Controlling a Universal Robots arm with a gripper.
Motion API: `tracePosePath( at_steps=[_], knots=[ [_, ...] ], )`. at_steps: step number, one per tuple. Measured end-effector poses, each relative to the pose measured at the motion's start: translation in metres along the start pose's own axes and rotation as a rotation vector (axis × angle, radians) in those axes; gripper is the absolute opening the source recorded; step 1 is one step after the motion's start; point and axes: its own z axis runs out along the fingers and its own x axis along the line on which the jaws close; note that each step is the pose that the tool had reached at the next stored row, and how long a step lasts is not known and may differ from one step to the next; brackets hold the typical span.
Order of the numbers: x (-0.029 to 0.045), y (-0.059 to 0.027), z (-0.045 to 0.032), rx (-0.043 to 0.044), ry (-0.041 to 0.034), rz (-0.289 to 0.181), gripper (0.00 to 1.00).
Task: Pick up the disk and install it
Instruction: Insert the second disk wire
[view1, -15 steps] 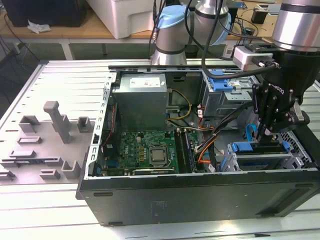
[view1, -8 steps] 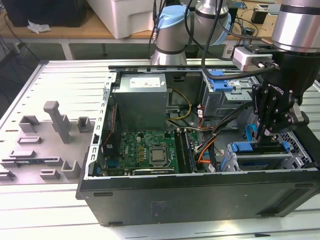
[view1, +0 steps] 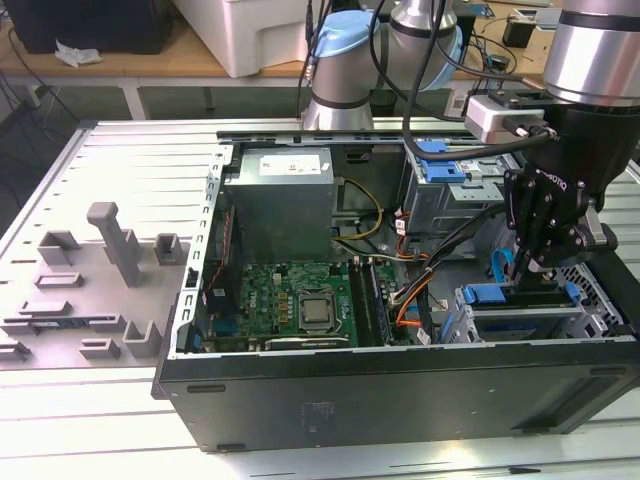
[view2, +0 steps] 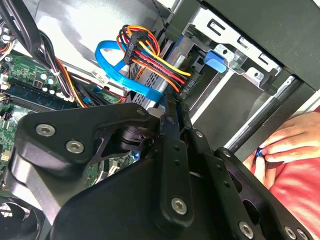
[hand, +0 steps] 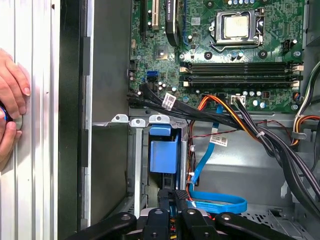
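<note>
gripper (view1: 532, 262) lowered inside open computer case (view1: 400, 390), at drive cage (view1: 520, 310) near front corner on exterior view's right. fingers close together; whether they clamp anything: cannot tell. disk (view1: 505, 296) sits in drive cage, blue carrier edge up, directly below fingertips. in first wrist view, blue carrier (hand: 163, 152) seated in cage beside blue data cable (hand: 220, 202). motherboard (view1: 290, 295) on case floor. power supply (view1: 280, 200) at rear. person's hand (hand: 12, 112) rests outside case wall.
</note>
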Motion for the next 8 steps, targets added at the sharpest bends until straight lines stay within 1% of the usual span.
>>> tracePosePath(
  at_steps=[6, 7, 8],
  knots=[
    [-0.0001, 0.0, 0.0002, 0.0, -0.0004, 0.0, 0.16],
    [-0.0001, 0.0, 0.0003, 0.0, -0.0006, 0.0, 0.17],
    [-0.0001, 0.0, 0.0003, 0.0, -0.0004, 0.0, 0.23]
  ],
)
